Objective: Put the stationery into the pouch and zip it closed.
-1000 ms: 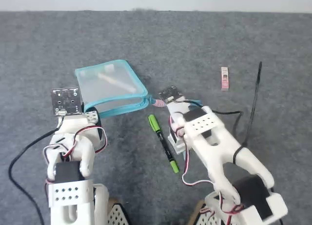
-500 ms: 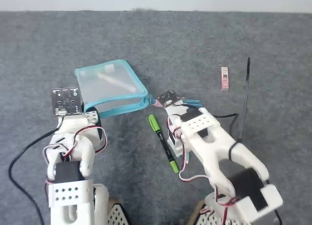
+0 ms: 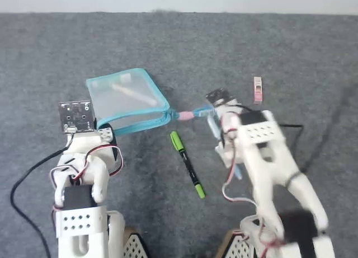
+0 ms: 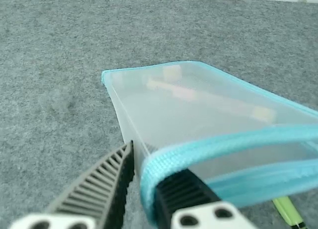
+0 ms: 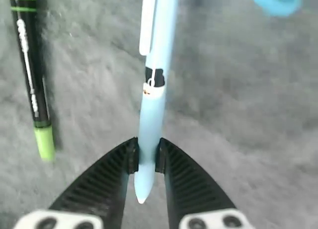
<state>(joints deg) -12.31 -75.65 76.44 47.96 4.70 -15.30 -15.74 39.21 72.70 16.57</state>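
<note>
The blue pen [image 5: 158,65] is pinched near its end by the jaws of the right gripper [image 5: 146,148], close to the green marker [image 3: 187,163]. The rim of the pouch [image 3: 126,98] is clamped by the left gripper [image 4: 146,167], with the mouth held open. Loading is judged to be under way; next, the pen must be aimed into that mouth. Farther off lies a small pink eraser [image 3: 258,89].
</note>
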